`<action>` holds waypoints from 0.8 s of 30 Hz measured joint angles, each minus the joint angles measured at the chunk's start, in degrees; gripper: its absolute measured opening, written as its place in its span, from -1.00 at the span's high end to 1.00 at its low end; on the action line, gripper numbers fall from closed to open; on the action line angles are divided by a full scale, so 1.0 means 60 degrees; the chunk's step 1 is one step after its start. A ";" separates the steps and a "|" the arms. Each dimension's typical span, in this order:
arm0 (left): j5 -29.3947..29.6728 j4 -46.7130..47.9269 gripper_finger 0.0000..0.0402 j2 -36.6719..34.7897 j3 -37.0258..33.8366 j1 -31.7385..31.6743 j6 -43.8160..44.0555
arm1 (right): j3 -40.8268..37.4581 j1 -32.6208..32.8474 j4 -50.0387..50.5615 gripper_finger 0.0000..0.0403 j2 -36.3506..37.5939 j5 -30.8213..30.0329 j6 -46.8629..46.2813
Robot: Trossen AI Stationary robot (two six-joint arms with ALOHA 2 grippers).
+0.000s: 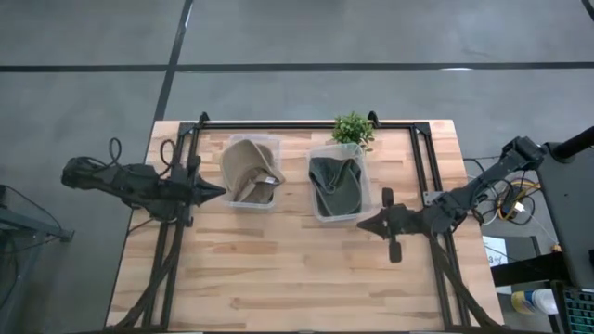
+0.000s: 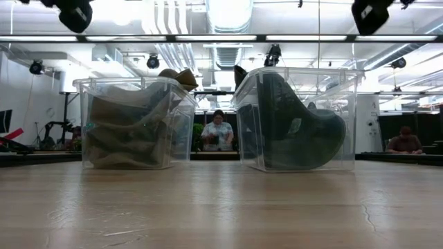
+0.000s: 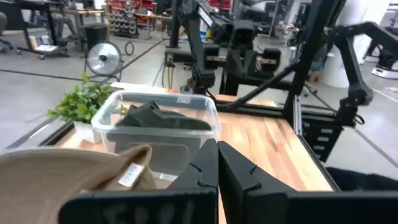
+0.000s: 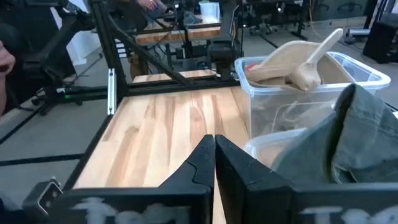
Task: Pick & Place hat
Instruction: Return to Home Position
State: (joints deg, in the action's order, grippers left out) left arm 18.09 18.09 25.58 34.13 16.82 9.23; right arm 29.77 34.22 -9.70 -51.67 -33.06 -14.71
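— Where are the brown caps [image 1: 249, 169]?

— In the left transparent bin [image 1: 251, 206], piled so that the top one rises above its rim. In the low view the heap fills most of the bin.

— And the other bin?

— The right transparent bin [image 1: 340, 218] stands just beside the first without touching it and holds a dark green cap [image 1: 336, 186]. A small potted plant [image 1: 353, 129] sits behind it at the far edge of the worktop [image 1: 278, 269].

— The arms?

— The left arm [image 1: 139, 183] lies over the worktop's left edge. Its tip points at the left bin's side, near it without touching. The left jaws are pressed together, holding nothing. The right arm [image 1: 445, 209] reaches in from the right edge. The right jaws are likewise pressed together and empty, and they sit just off the near right corner of the right bin.

— Anyone about?

— Beyond the worktop, a person [image 2: 219, 131] sits between the two bins in the low view, and another person [image 2: 405, 142] sits at the far right.
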 joint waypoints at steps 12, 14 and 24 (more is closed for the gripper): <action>-0.0817 -0.2995 1.00 -0.0749 -0.2714 0.0004 -0.0813 | -0.1050 0.0004 -0.0238 0.96 0.0282 -0.0029 -0.0234; -0.1144 -0.3036 1.00 -0.1003 -0.2902 0.0004 -0.0808 | -0.1218 0.0004 -0.0814 0.96 0.0294 -0.0025 0.0068; -0.1359 -0.2891 1.00 -0.2440 -0.3602 0.0000 -0.1095 | -0.2791 0.0004 -0.3149 0.96 0.1089 0.0896 0.1108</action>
State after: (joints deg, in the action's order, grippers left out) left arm 9.93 0.74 10.94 12.52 16.82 2.66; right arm 13.02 34.24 -28.59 -45.14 -27.69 -8.06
